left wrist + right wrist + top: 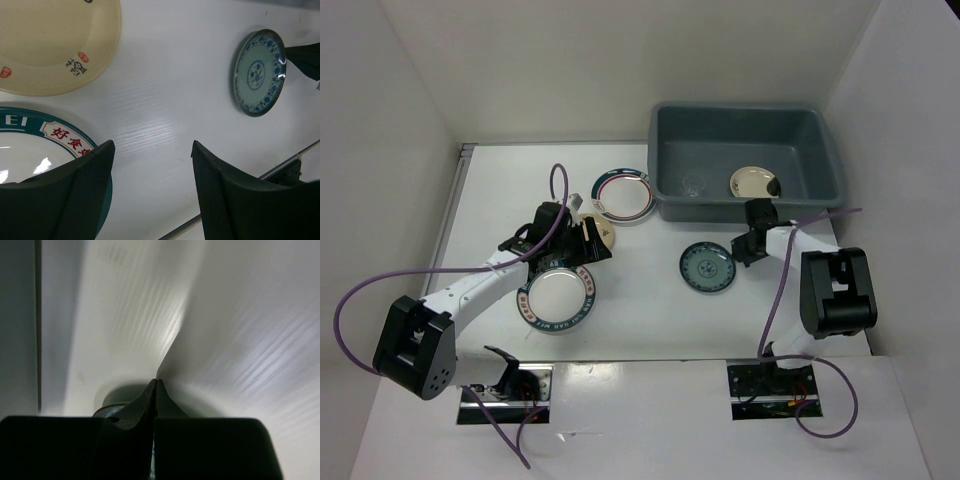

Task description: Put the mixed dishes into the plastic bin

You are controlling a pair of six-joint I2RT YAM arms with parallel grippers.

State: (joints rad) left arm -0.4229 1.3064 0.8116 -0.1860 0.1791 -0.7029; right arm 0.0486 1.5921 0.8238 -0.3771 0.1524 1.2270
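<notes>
My left jaws apart, empty, over the desk (165, 100) beside white teal-rimmed plate (556, 297) and beige plate (50, 40). My right jaws together, empty, near small teal plate (707, 268). Plastic bin (715, 209) holds second beige plate (754, 182) and clear cup (694, 185). Second rimmed plate (622, 194) lies just left of bin.

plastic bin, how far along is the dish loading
Done: a beige plate and the clear cup lie in the plastic bin. In hand: nothing; the left tool hangs open above the table by the other beige plate, the right tool is shut and empty near the bin's front wall. Left: four plates on the table: that beige one, the far white plate, the near white plate, the small teal plate.
</notes>
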